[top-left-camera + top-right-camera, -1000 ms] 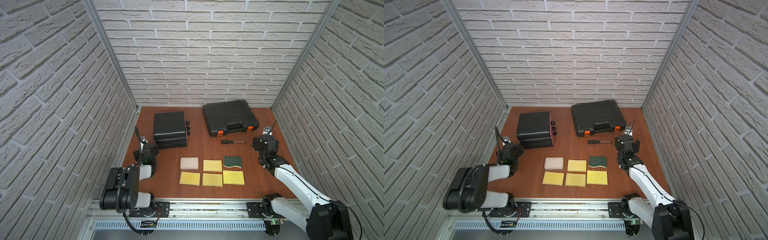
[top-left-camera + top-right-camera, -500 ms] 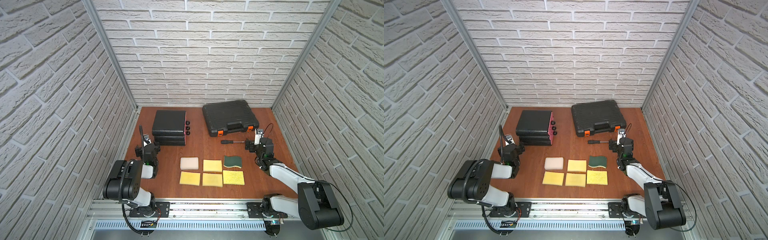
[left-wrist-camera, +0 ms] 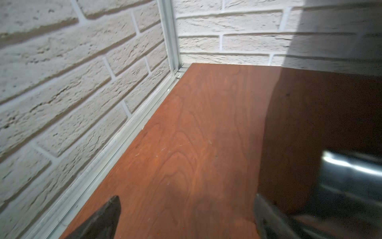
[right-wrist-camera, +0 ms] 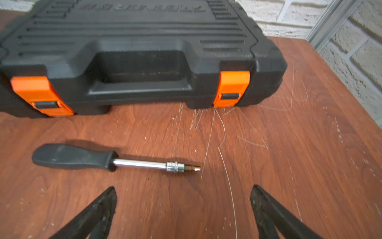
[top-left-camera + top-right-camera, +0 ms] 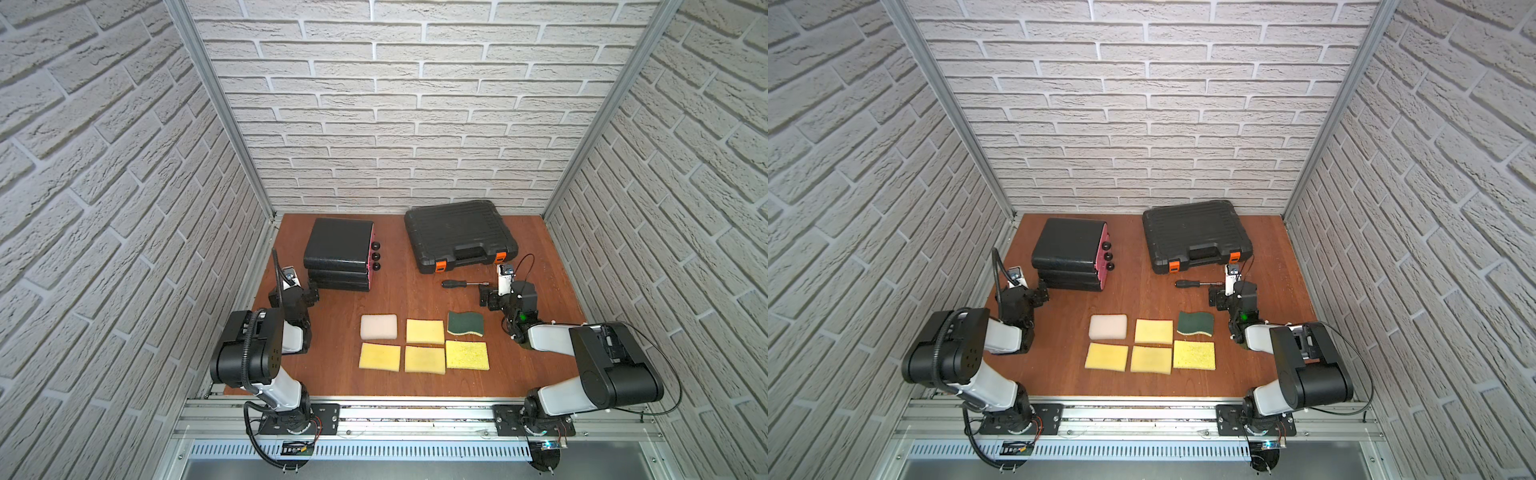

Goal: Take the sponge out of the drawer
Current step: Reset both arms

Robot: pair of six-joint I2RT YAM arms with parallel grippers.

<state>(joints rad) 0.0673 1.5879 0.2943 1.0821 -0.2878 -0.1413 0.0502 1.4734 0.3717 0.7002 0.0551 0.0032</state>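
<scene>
Left wrist view is showing the left gripper (image 3: 186,199) standing wide and empty beside the drawer unit (image 5: 337,245), near the tabletop's (image 5: 332,386) back left corner. The right gripper (image 4: 184,189) is gaping too, holding nothing. Six sponges (image 5: 424,331) are lying toward the front edge, outside the drawers.

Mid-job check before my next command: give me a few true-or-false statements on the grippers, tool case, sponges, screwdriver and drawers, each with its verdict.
1. The left gripper and the right gripper are both open and empty. True.
2. The tool case has its lid open. False: it is shut, with both orange latches down.
3. Six sponges lie on the table in two rows of three. True.
4. The screwdriver lies on top of the tool case. False: it lies on the table in front of the case.
5. One drawer of the drawer unit is pulled out. False: none looks pulled out.
</scene>
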